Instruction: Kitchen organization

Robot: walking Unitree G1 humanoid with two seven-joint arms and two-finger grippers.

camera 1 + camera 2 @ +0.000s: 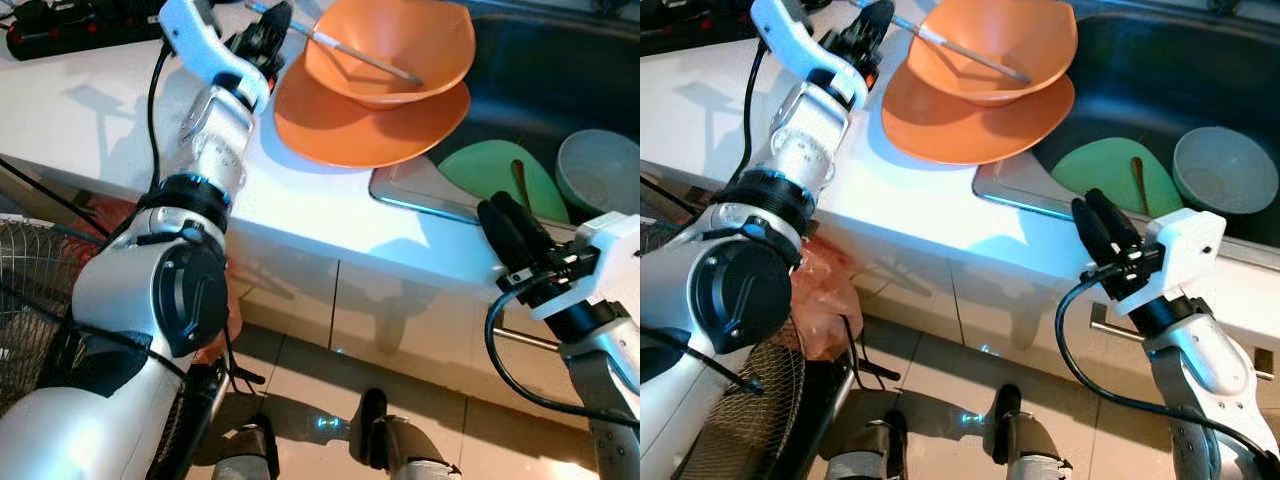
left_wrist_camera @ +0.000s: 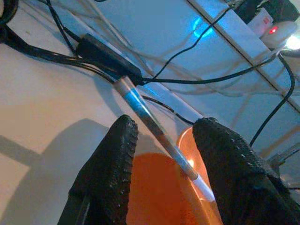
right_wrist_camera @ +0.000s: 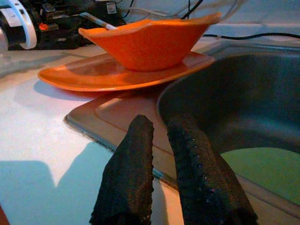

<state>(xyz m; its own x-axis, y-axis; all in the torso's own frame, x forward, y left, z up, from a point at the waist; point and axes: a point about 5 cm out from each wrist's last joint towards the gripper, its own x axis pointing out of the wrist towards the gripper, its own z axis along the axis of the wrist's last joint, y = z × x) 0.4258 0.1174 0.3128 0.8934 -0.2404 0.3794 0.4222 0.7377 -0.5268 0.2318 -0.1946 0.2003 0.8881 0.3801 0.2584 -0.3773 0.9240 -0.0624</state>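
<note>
The left hand (image 2: 164, 154), fingers parted, straddles the utensil handle (image 2: 140, 110) slanting out of the orange bowl (image 1: 395, 45) toward the bench's back edge; the right hand (image 1: 1102, 232), fingers nearly together, hangs at the front edge.

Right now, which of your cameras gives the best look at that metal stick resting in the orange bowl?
The left wrist view: the stick runs close up between the left gripper fingers, which are open around it. Both eye views show it whole but thin, lying across the orange bowl. The right wrist view catches just its tip over the rim.

The green plate (image 1: 1102, 172) lies half under the sink's (image 1: 1160, 70) rim. My left gripper (image 1: 262, 38) is open around the stick's (image 1: 365, 58) handle.
</note>
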